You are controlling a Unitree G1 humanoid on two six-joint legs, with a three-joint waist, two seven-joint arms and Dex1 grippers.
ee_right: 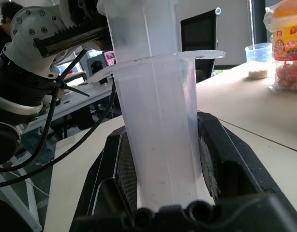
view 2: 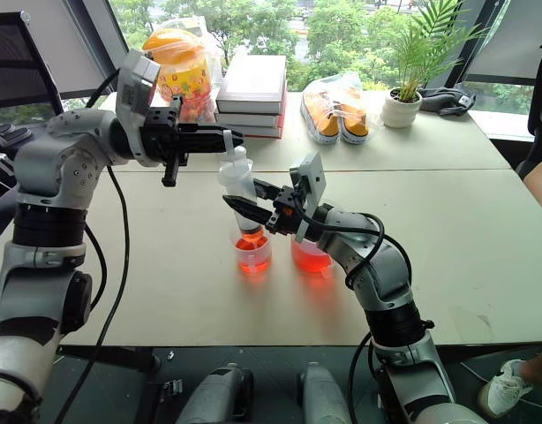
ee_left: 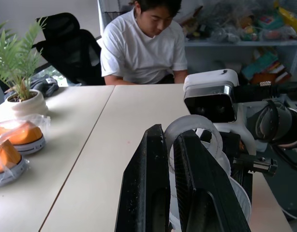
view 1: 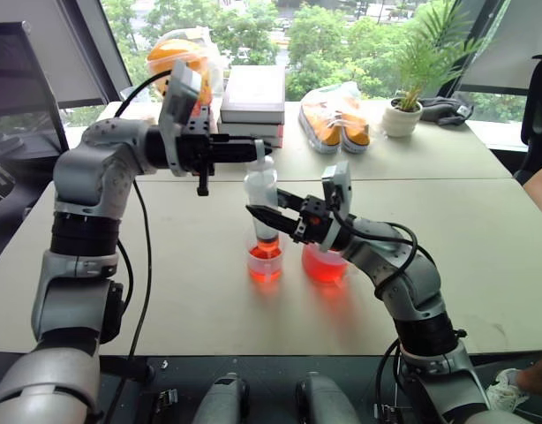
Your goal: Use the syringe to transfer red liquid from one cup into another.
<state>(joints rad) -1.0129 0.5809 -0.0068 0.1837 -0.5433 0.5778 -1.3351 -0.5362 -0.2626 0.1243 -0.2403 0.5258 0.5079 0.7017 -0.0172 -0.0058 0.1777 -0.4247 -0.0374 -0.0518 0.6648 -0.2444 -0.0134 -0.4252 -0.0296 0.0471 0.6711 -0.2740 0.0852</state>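
Syringe (view 1: 261, 196) is standing tip-down in the small cup (view 1: 265, 261), barrel clamped in our right gripper (view 1: 256, 215) and plunger ring pinched by our left gripper (view 1: 253, 150), so we reckon we're mid-transfer beside the beaker (view 1: 325, 262).

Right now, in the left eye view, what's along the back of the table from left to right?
Snack jar → stack of books → bagged orange shoes → potted plant → dark bundle.
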